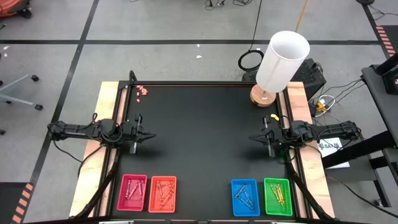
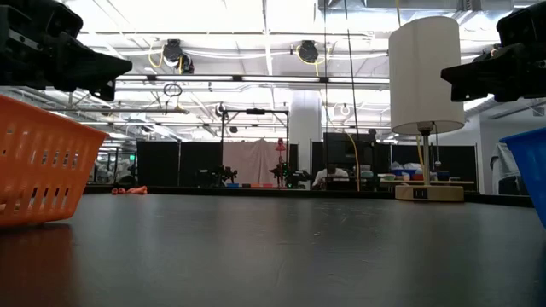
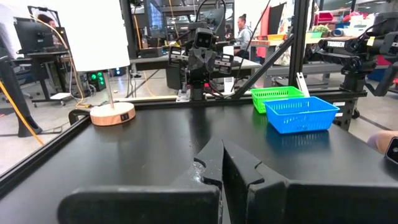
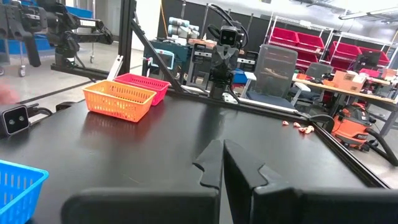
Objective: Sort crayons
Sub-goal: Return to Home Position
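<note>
The crayons lie inside four trays along the table's near edge: red tray [image 1: 132,191], orange tray [image 1: 163,193], blue tray [image 1: 245,197], green tray [image 1: 277,196]. Each tray holds several thin sticks. My left gripper [image 1: 152,135] hovers shut and empty at the table's left side. My right gripper [image 1: 251,138] hovers shut and empty at the right side. Both point toward the table's middle. The left wrist view shows my own shut fingers [image 3: 222,163], the right wrist view mine too [image 4: 222,163].
A lamp with a white shade [image 1: 282,61] and a round wooden foot [image 1: 263,96] stands at the far right corner. A small cluster of pink-red bits [image 1: 142,91] lies at the far left corner. The black mat's middle [image 1: 205,137] is bare.
</note>
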Robot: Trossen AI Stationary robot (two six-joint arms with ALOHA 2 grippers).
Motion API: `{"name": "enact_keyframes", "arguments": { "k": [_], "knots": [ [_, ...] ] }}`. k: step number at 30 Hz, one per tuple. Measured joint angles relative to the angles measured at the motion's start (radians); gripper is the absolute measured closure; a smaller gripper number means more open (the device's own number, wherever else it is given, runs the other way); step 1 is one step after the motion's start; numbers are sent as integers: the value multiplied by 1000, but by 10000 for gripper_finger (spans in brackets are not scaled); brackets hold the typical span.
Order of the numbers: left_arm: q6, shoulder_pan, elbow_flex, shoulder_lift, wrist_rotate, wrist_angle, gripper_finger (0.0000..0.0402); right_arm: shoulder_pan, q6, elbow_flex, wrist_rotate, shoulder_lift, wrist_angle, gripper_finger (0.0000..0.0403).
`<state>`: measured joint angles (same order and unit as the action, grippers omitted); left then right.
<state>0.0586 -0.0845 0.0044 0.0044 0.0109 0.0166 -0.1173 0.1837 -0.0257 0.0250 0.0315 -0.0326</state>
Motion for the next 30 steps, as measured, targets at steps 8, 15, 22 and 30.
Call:
{"name": "enact_keyframes", "arguments": {
  "k": [8, 15, 22, 30],
  "knots": [
    [0, 0, 0, 0, 0, 1, 395, 0, 0, 0, 0, 0, 0, 403],
    [0, 0, 0, 0, 0, 2, 395, 0, -53, 0, 0, 0, 0, 403],
    [0, 0, 0, 0, 0, 3, 395, 0, -67, 0, 0, 0, 0, 403],
    [1, 0, 0, 0, 0, 3, 395, 0, -123, 0, 2, 0, -1, 403]
  ]
}}
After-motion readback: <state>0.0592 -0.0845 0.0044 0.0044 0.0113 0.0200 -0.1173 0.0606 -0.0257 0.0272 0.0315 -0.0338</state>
